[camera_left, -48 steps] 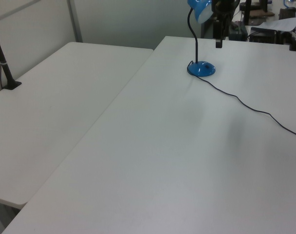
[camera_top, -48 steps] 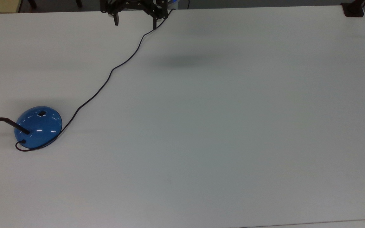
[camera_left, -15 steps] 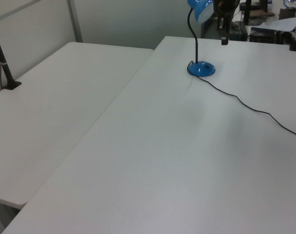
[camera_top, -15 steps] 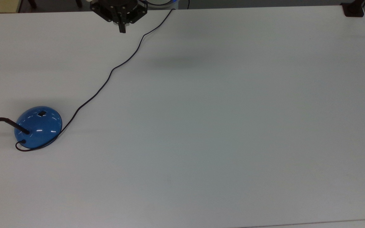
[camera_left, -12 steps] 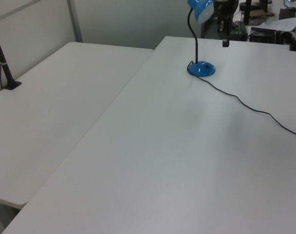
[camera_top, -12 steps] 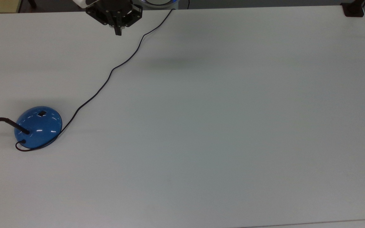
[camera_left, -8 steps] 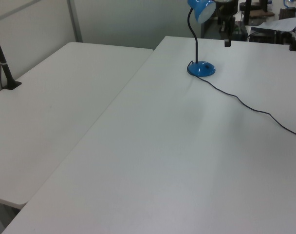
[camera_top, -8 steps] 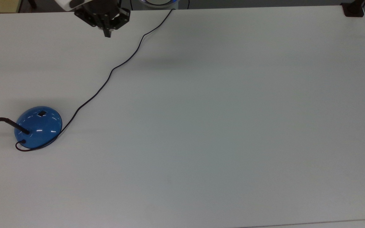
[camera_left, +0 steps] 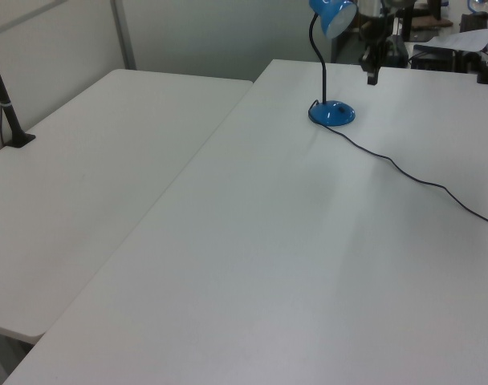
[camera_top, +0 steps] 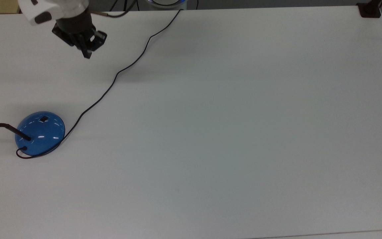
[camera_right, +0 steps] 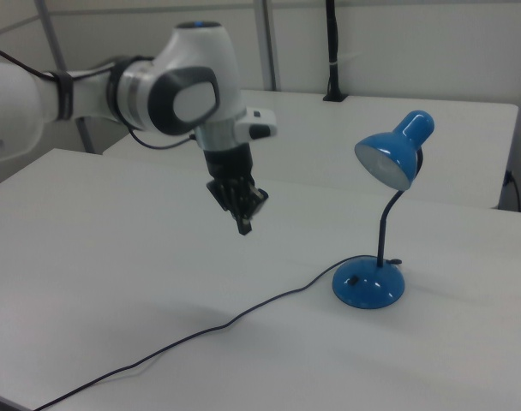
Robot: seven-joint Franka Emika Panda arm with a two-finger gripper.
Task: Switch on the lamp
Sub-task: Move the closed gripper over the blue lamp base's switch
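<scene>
switch (camera_top: 44, 118) on the lamp (camera_top: 40, 133) base sits near the surface (camera_top: 230, 126) edge at the top view's left; my jaws (camera_top: 87, 55), pinched together and empty, hang well apart toward the top view's upper edge.

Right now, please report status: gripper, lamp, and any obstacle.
Gripper shut, in the air, apart from lamp. Lamp unlit, switch untouched. Cord lies on table nearby.

Glossy blue lamp (camera_right: 369, 283) with black neck, switch and cord (camera_top: 118, 73), white table (camera_top: 230, 132), black gripper (camera_right: 243, 228), white-and-grey arm (camera_right: 158, 86)
</scene>
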